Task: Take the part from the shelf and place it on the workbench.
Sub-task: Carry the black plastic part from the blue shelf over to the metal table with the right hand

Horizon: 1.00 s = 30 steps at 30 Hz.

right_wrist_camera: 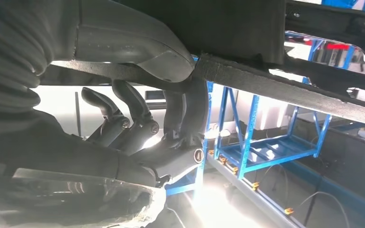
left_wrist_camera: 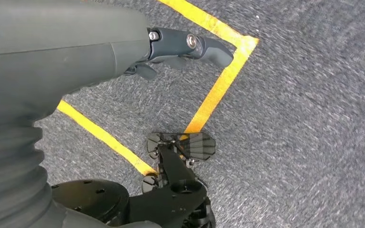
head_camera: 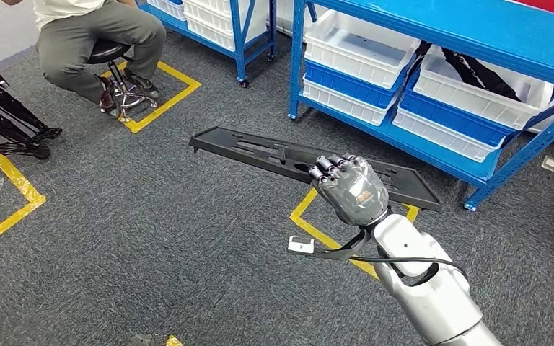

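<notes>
1. We judged the first half of the task as done: the long black part (head_camera: 288,155) was already off the blue shelf (head_camera: 490,72) and was carried in the air above the grey carpet (head_camera: 151,238).
2. What was left, as far as we could see, was to bring the part to the workbench and put it down there. We saw no workbench, so we could not say how far it was.
3. The right hand (head_camera: 351,187) was stretched forward, with the back of the hand up. Its fingers were clamped on the near edge of the part, near its middle, and the rest of the part reached out to the left and right.
4. From the right wrist view, the thick thumb (right_wrist_camera: 138,45) pressed on one face of the part (right_wrist_camera: 247,33) and the darker fingers (right_wrist_camera: 123,111) curled against the other face.
5. The left hand (left_wrist_camera: 185,47) hung down over the carpet, near a yellow tape line (left_wrist_camera: 218,90). It held nothing; its fingers were open.
6. On the far left, a person (head_camera: 90,36) sat on a stool (head_camera: 119,61), well apart from the part.
</notes>
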Tool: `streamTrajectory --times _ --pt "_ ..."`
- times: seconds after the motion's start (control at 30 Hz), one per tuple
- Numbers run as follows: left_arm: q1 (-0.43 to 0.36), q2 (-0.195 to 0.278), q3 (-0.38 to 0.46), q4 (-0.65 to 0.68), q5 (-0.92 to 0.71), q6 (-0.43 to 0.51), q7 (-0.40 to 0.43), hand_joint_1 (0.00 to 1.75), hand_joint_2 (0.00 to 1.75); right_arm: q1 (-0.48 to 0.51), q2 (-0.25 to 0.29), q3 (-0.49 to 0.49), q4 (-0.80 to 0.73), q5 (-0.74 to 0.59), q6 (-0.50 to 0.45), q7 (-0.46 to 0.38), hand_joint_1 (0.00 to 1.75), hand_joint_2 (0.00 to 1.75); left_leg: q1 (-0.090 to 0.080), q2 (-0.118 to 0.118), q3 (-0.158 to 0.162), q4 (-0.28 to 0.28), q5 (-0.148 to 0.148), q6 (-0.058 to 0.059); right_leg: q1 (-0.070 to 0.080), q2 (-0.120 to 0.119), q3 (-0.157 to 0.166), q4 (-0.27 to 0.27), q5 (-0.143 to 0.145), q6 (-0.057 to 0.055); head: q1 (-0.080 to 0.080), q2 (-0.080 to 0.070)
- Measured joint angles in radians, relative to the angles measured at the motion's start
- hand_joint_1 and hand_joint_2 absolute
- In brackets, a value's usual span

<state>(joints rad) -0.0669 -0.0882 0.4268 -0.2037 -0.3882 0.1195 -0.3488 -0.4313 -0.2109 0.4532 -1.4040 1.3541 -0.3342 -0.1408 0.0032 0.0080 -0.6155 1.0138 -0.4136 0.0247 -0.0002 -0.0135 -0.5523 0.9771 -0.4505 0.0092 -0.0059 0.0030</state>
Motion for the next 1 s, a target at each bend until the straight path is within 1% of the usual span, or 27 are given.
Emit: streamTrajectory --times 0.07,0.1,0.13,0.17,0.2,0.23,0.27,0.3,0.33,0.37,0.4,0.43,0.47,0.53,0.57,0.6,0.63,0.7,0.73,0.77,0.8,0.83,0.87,0.9,0.93,0.97,1.0 --pt "-0.001 -0.002 0.000 0.000 -0.001 0.000 0.001 0.00 1.75 -0.004 -0.001 0.000 0.000 0.001 0.000 -0.002 1.69 1.75 0.003 -0.005 0.007 -0.016 0.009 0.011 0.001 -0.003 -0.010 0.017 -0.013 0.005 0.000 0.000" --pt "-0.002 -0.002 0.000 0.000 -0.002 0.001 0.002 0.00 1.75 -0.007 -0.003 -0.001 0.000 0.002 0.000 -0.003 1.69 1.75 0.006 -0.008 0.011 -0.024 0.014 0.017 0.001 -0.001 -0.028 0.054 -0.031 0.005 0.002 0.000" --pt "-0.003 -0.003 0.000 0.000 -0.003 0.002 0.003 0.00 1.75 -0.009 -0.004 -0.001 0.001 0.002 0.000 -0.004 1.69 1.75 0.007 -0.012 0.013 -0.028 0.017 0.021 0.000 0.002 -0.059 0.115 -0.059 0.001 0.003 0.000" --pt "-0.004 -0.003 0.000 0.000 -0.003 0.002 0.003 0.00 1.75 -0.011 -0.005 -0.001 0.002 0.003 0.000 -0.004 1.69 1.75 0.007 -0.015 0.013 -0.030 0.018 0.023 -0.002 0.005 -0.095 0.189 -0.088 -0.003 0.005 0.000" --pt "-0.005 -0.003 0.000 0.000 -0.004 0.003 0.005 0.00 1.75 -0.012 -0.006 0.000 0.003 0.004 0.000 -0.005 1.69 1.75 0.006 -0.019 0.012 -0.029 0.018 0.023 -0.005 0.007 -0.131 0.259 -0.111 -0.003 0.006 0.000" --pt "-0.005 -0.003 0.000 0.000 -0.005 0.003 0.006 0.00 1.75 -0.012 -0.006 0.001 0.004 0.004 0.000 -0.006 1.69 1.75 0.006 -0.024 0.011 -0.029 0.018 0.023 -0.007 0.008 -0.155 0.302 -0.121 0.002 0.006 0.000" --pt "-0.005 -0.004 0.000 0.000 -0.006 0.003 0.008 0.00 1.75 -0.013 -0.006 0.002 0.005 0.005 0.000 -0.007 1.69 1.75 0.006 -0.029 0.012 -0.029 0.018 0.023 -0.009 0.009 -0.158 0.302 -0.113 0.010 0.006 0.000" --pt "-0.005 -0.004 0.000 0.000 -0.007 0.003 0.009 0.00 1.75 -0.014 -0.007 0.003 0.006 0.005 0.000 -0.007 1.69 1.75 0.007 -0.034 0.012 -0.028 0.018 0.022 -0.013 0.009 -0.139 0.259 -0.090 0.021 0.006 0.000" --pt "-0.005 -0.005 0.000 0.000 -0.008 0.003 0.010 0.00 1.75 -0.016 -0.007 0.004 0.006 0.005 0.000 -0.008 1.69 1.75 0.007 -0.040 0.012 -0.026 0.018 0.020 -0.017 0.010 -0.104 0.184 -0.058 0.031 0.007 0.000" --pt "-0.006 -0.006 0.001 0.000 -0.009 0.003 0.011 0.00 1.75 -0.020 -0.007 0.004 0.007 0.005 0.000 -0.008 1.69 1.75 0.005 -0.044 0.012 -0.023 0.017 0.016 -0.019 0.013 -0.066 0.107 -0.028 0.037 0.006 0.000" --pt "-0.006 -0.007 0.002 0.000 -0.009 0.003 0.011 0.00 1.75 -0.025 -0.007 0.006 0.007 0.005 0.000 -0.008 1.69 1.75 0.003 -0.048 0.010 -0.021 0.015 0.012 -0.021 0.016 -0.038 0.048 -0.006 0.037 0.006 0.000" --pt "-0.006 -0.007 0.004 0.000 -0.010 0.004 0.011 0.00 1.75 -0.030 -0.006 0.008 0.008 0.005 0.000 -0.008 1.69 1.75 0.001 -0.050 0.008 -0.018 0.014 0.006 -0.020 0.018 -0.021 0.013 0.006 0.034 0.005 0.000" --pt "-0.006 -0.007 0.007 0.000 -0.010 0.005 0.010 0.00 1.75 -0.033 -0.005 0.010 0.008 0.006 0.000 -0.008 1.69 1.75 0.000 -0.051 0.005 -0.017 0.014 0.001 -0.018 0.019 -0.018 0.004 0.010 0.028 0.005 0.000" --pt "-0.004 -0.007 0.012 0.000 -0.010 0.006 0.010 0.00 1.75 -0.039 -0.004 0.015 0.009 0.006 0.000 -0.009 1.69 1.75 0.004 -0.051 0.002 -0.015 0.013 -0.010 -0.022 0.016 -0.017 0.002 0.015 0.016 0.005 0.000" --pt "-0.003 -0.006 0.013 0.000 -0.010 0.006 0.010 0.00 1.75 -0.041 -0.003 0.017 0.009 0.006 0.000 -0.009 1.69 1.75 0.007 -0.045 -0.003 -0.003 0.004 -0.017 -0.024 0.014 -0.016 0.000 0.017 0.010 0.004 0.000" --pt "-0.003 -0.006 0.014 0.000 -0.010 0.006 0.009 0.00 1.75 -0.043 -0.002 0.019 0.009 0.006 0.000 -0.009 1.69 1.75 0.009 -0.037 -0.014 0.023 -0.013 -0.022 -0.028 0.013 -0.014 -0.001 0.019 0.003 0.003 0.000" --pt "-0.003 -0.006 0.016 0.000 -0.010 0.006 0.009 0.00 1.75 -0.045 0.000 0.020 0.009 0.006 0.000 -0.009 1.69 1.75 0.011 -0.027 -0.038 0.076 -0.044 -0.028 -0.028 0.011 -0.013 -0.002 0.020 -0.002 0.001 0.000" --pt "-0.003 -0.007 0.018 0.000 -0.010 0.006 0.008 0.00 1.75 -0.045 0.002 0.022 0.011 0.006 0.000 -0.009 1.69 1.75 0.014 -0.016 -0.104 0.217 -0.110 -0.036 -0.024 0.006 -0.013 -0.001 0.019 -0.010 -0.001 0.000" --pt "-0.003 -0.007 0.018 0.000 -0.011 0.006 0.008 0.00 1.75 -0.045 0.002 0.024 0.012 0.006 0.000 -0.009 1.69 1.75 0.015 -0.013 -0.132 0.271 -0.127 -0.039 -0.021 0.003 -0.012 -0.001 0.018 -0.011 -0.001 0.000" --pt "-0.002 -0.007 0.019 0.000 -0.011 0.006 0.008 0.00 1.75 -0.045 0.002 0.026 0.013 0.006 0.000 -0.009 1.69 1.75 0.016 -0.012 -0.139 0.285 -0.123 -0.038 -0.020 0.000 -0.012 -0.001 0.017 -0.011 -0.001 0.000" --pt "-0.002 -0.007 0.019 0.000 -0.011 0.006 0.008 0.00 1.75 -0.045 0.002 0.028 0.014 0.006 0.000 -0.009 1.69 1.75 0.016 -0.011 -0.126 0.255 -0.100 -0.036 -0.019 -0.003 -0.010 -0.001 0.017 -0.012 -0.001 0.000" --pt "-0.002 -0.007 0.019 0.000 -0.011 0.006 0.008 0.00 1.75 -0.045 0.003 0.030 0.014 0.006 0.000 -0.010 1.69 1.75 0.016 -0.006 -0.094 0.192 -0.065 -0.031 -0.018 -0.006 -0.008 -0.001 0.015 -0.012 -0.001 0.000" --pt "-0.003 -0.006 0.019 0.000 -0.011 0.006 0.008 0.00 1.75 -0.045 0.003 0.031 0.014 0.006 0.000 -0.010 1.69 1.75 0.014 0.006 -0.056 0.116 -0.034 -0.026 -0.016 -0.009 -0.005 -0.001 0.014 -0.011 -0.001 0.000" --pt "-0.004 -0.006 0.020 0.000 -0.011 0.006 0.008 0.00 1.75 -0.046 0.004 0.031 0.014 0.006 0.000 -0.010 1.69 1.75 0.011 0.017 -0.024 0.054 -0.012 -0.020 -0.011 -0.013 -0.004 -0.001 0.012 -0.009 0.000 0.000" --pt "-0.005 -0.006 0.020 0.000 -0.011 0.006 0.007 0.00 1.75 -0.046 0.004 0.031 0.014 0.006 0.000 -0.010 1.69 1.75 0.007 0.024 -0.006 0.015 0.000 -0.016 -0.007 -0.016 -0.004 0.000 0.010 -0.006 0.000 0.000" --pt "-0.006 -0.006 0.020 0.000 -0.011 0.006 0.007 0.00 1.75 -0.047 0.004 0.031 0.014 0.006 0.000 -0.010 1.69 1.75 0.003 0.025 0.000 -0.001 0.001 -0.012 -0.004 -0.021 -0.005 -0.001 0.008 -0.003 0.000 0.000" --pt "-0.006 -0.006 0.020 0.000 -0.011 0.006 0.007 0.00 1.75 -0.047 0.004 0.032 0.014 0.006 0.000 -0.010 1.69 1.75 0.000 0.017 -0.001 -0.002 0.002 -0.008 -0.002 -0.027 -0.005 -0.002 0.007 0.001 0.000 0.000"
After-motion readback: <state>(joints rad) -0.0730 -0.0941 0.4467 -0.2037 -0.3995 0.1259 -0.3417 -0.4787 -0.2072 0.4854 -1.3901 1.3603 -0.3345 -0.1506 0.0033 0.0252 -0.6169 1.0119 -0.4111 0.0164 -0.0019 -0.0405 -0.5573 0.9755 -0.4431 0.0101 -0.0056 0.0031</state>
